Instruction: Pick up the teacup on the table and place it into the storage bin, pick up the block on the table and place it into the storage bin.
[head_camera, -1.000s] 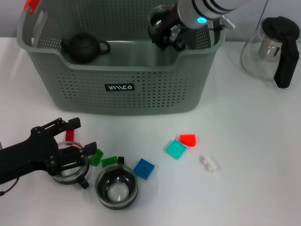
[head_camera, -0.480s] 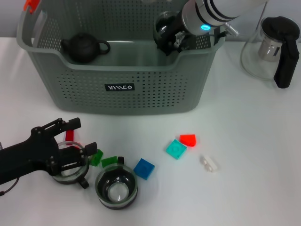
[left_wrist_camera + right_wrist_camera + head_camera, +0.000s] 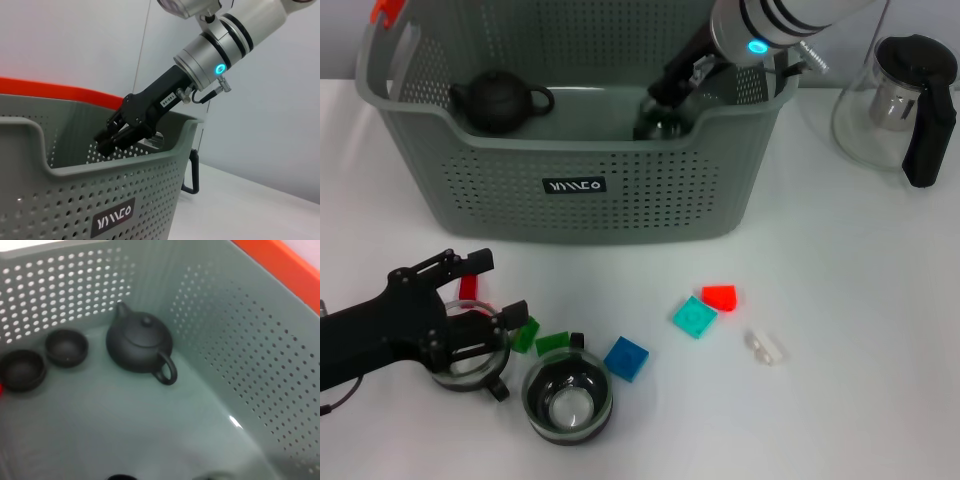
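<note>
Reaching down over the far rim, the right gripper [image 3: 655, 112] is sitting inside the grey-green perforated plastic storage bin [image 3: 620, 200], its black fingers starting to release a clear glass teacup [image 3: 658, 122] low near the bin floor. The right wrist view is showing what is lying beyond it: a matte black round teapot [image 3: 141, 343] with a loop handle and two small dark bowls [image 3: 66, 346] on the smooth floor. The left gripper [image 3: 485, 300] is resting well outside, fingers spread apart, beside glossy red, green, blue [image 3: 626, 358] and teal square blocks and a clear glass cup [image 3: 567, 399].
</note>
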